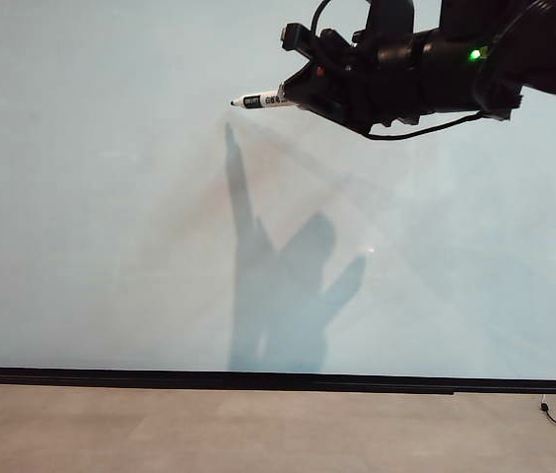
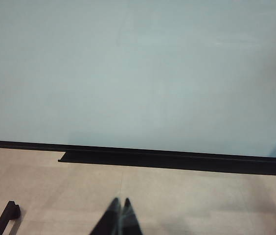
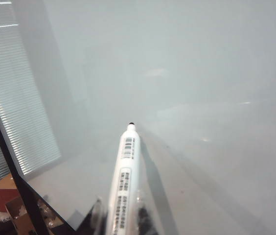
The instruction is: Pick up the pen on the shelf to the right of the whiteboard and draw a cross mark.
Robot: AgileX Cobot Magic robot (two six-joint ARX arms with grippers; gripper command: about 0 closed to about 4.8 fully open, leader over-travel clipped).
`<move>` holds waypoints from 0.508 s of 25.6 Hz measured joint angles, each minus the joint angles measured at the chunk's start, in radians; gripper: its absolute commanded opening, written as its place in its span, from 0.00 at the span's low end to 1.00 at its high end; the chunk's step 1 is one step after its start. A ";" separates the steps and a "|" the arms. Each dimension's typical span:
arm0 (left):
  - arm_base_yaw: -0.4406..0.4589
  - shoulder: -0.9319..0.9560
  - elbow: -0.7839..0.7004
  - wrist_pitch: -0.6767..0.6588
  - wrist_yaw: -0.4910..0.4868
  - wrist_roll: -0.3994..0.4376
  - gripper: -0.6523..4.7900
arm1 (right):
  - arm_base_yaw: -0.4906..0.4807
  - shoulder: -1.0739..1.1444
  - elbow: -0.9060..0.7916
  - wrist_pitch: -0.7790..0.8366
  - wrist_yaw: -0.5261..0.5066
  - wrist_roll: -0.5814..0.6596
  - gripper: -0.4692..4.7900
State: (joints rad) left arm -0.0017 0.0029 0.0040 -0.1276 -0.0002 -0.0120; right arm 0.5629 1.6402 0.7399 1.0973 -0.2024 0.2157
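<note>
Right hand (image 1: 298, 97), upper right of frame, clamps pen (image 1: 263, 101) tip-forward toward blank whiteboard (image 1: 91, 197), presumably to draw; left hand (image 2: 120, 205) closed, empty, low.

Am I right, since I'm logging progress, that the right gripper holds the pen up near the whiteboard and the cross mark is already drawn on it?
Not quite. The right gripper does hold the pen up near the whiteboard, but no cross mark is drawn: the exterior view shows only the arm's shadow on a bare board. The left gripper is shut, low before the board.
</note>
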 measured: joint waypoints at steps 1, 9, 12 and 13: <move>0.000 0.000 0.000 0.000 0.000 0.000 0.11 | 0.000 0.005 0.004 -0.005 0.000 0.000 0.08; 0.000 0.000 0.000 0.000 0.000 0.000 0.11 | 0.006 0.018 0.029 -0.034 0.043 0.000 0.08; 0.000 0.000 0.000 0.000 0.000 0.000 0.11 | 0.008 0.018 0.029 -0.034 0.056 0.000 0.08; 0.000 0.000 0.000 0.000 0.000 0.000 0.11 | 0.008 0.018 0.029 -0.035 0.057 0.000 0.08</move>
State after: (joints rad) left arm -0.0017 0.0032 0.0040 -0.1276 -0.0006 -0.0124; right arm 0.5705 1.6577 0.7685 1.0622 -0.1452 0.2157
